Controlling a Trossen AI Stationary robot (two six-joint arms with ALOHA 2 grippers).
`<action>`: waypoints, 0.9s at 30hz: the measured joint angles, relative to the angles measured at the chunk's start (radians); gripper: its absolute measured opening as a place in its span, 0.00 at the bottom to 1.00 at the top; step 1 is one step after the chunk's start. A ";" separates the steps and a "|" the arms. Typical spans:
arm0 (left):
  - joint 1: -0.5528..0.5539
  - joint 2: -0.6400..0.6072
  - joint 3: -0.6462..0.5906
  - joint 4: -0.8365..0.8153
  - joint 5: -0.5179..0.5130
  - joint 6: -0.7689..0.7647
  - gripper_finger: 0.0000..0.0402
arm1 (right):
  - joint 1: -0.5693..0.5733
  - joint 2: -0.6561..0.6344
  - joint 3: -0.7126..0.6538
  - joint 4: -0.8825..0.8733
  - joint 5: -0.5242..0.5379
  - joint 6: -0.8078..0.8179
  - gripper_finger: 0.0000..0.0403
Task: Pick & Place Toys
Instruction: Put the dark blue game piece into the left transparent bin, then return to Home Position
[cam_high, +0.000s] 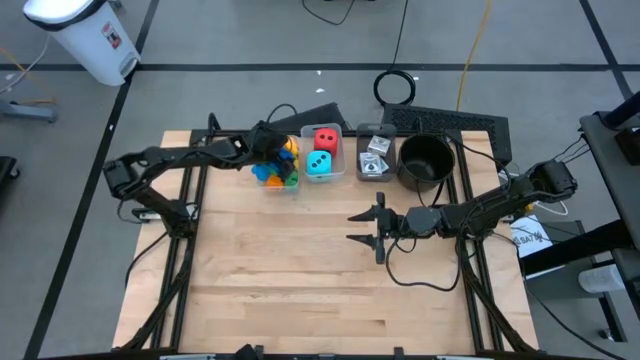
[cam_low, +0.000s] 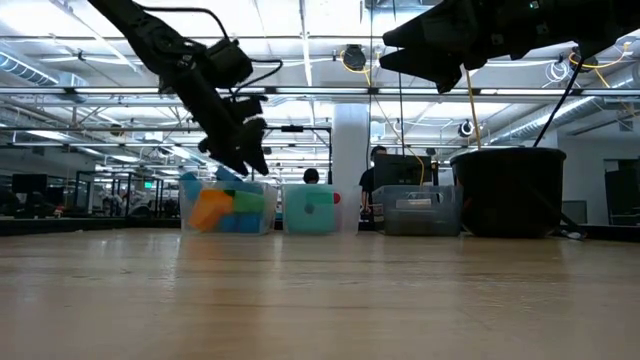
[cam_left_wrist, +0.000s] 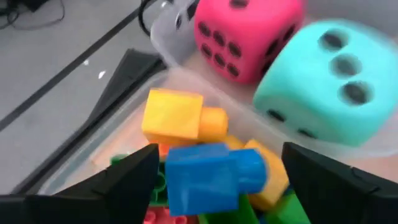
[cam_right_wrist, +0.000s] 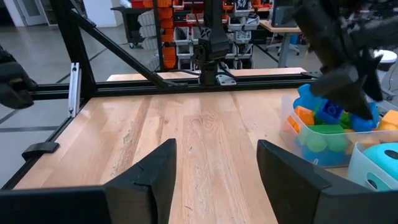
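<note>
We see the left gripper (cam_high: 272, 150) poised over the brick bin (cam_high: 262, 180) at the table's far edge, fingers spread wide with a blue brick (cam_left_wrist: 214, 177) sitting between them in the left wrist view; we can't tell whether the pads touch it, so we'd call it released or about to be, not held. The brick's long axis runs across the gap from one finger toward the other, stud end toward the teal die (cam_left_wrist: 323, 84), and it rests on top of the pile beside a yellow brick (cam_left_wrist: 180, 118). The red die (cam_high: 326, 139) and teal die share the next bin, just beside this one, so sideways room is tight; the free way out looks to be straight up. The right gripper (cam_high: 372, 225) hangs over bare wood mid-table, well apart from the bins, fingers parted and holding nothing. The round black pot (cam_high: 426, 160) stands near the right arm's side. The left arm is clearly nearer the bricks.
</note>
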 joint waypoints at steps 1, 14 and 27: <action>0.000 -0.015 0.000 -0.004 0.009 0.003 0.87 | 0.000 0.000 0.000 0.000 0.000 0.000 0.48; -0.047 -0.365 0.000 -0.179 0.031 -0.030 0.95 | 0.000 -0.010 0.000 -0.005 0.001 -0.010 0.48; -0.127 -1.033 0.001 -0.455 0.033 -0.113 0.94 | 0.045 -0.461 0.001 -0.405 -0.001 -0.002 0.48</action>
